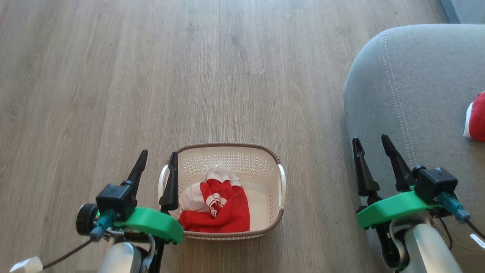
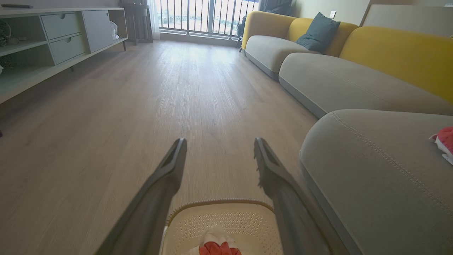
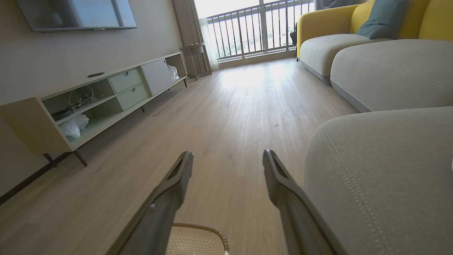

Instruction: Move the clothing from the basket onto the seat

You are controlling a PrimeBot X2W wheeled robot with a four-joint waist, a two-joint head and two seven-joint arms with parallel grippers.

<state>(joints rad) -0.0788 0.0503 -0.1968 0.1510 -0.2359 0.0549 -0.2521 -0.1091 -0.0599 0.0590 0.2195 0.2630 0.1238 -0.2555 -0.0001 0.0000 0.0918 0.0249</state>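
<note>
Head view, from the left: the left claw (image 1: 159, 153) hangs with its two dark fingers spread apart and nothing between them. Its inner finger crosses in front of the left white handle (image 1: 163, 178) of the basket (image 1: 265, 170). The basket stands on the wooden floor (image 1: 227, 76), near the robot and about midway between the two arms.

Inside it lies the clothing (image 1: 219, 206), a crumpled heap of red fabric with white stripe trim and a white cloth at its far side. The heap is bunched toward the left and near part of the basket, and the right part of the basket's bottom is bare.

Further right, the right claw (image 1: 370, 138) is also spread wide and empty, poised over the left edge of the grey seat (image 1: 424, 83). On the seat, at its right edge, rests a red and white piece (image 1: 476, 115), well apart from the basket.

In the left wrist view the basket's far wall (image 2: 219, 219) sits below and between the parted fingers (image 2: 170, 173), with the clothing showing at the bottom.
</note>
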